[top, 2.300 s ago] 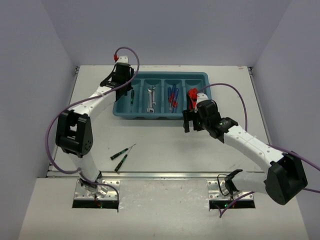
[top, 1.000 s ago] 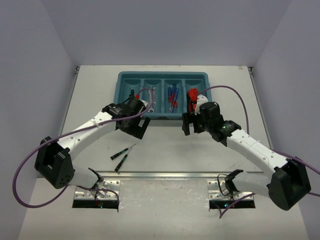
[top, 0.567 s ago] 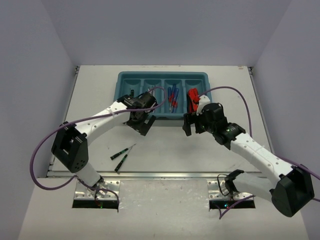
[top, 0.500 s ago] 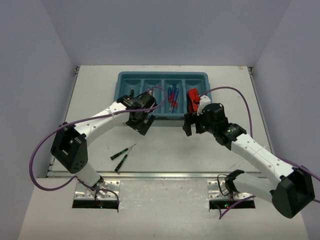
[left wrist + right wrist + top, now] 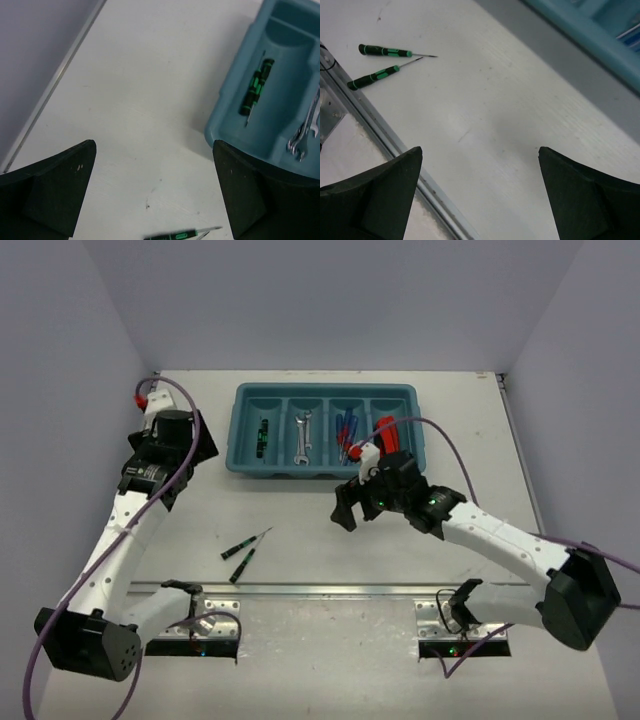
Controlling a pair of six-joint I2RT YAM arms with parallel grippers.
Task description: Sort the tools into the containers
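1. Tray [image 5: 320, 389] of smooth teal-blue moulded plastic, rectangular with rounded corners, lies at the far middle of the counter [image 5: 300, 525]. It is divided into four long, round-ended compartments side by side.
2. We see two thin precision screwdrivers [image 5: 256, 86] lying lengthwise in the leftmost compartment. Their handles are black with bright green bands.
3. Flat silver wrenches [image 5: 303, 436] of shiny bare metal lie in the second compartment.
4. Glossy blue-handled screwdrivers [image 5: 346, 430] fill the third compartment, and red-handled pliers [image 5: 388, 432] sit in the fourth, partly hidden by the right arm's purple cable.
5. Two more tools of the thin kind lie outside the tray, on the near left of the counter: the farther loose screwdriver [image 5: 247, 543] and, just beside it, the nearer loose screwdriver [image 5: 241, 566]. Both are slim black rods banded green, with fine steel shafts.
6. The counter is matt white with a faint grain, and a metal rail [image 5: 380, 135] edges its near side.
7. The left tool [image 5: 172, 472] hangs left of the tray, its blunt black fingers wide apart and holding nothing.
8. The right tool [image 5: 358, 510] hangs over bare counter just in front of the tray, also spread wide and holding nothing.
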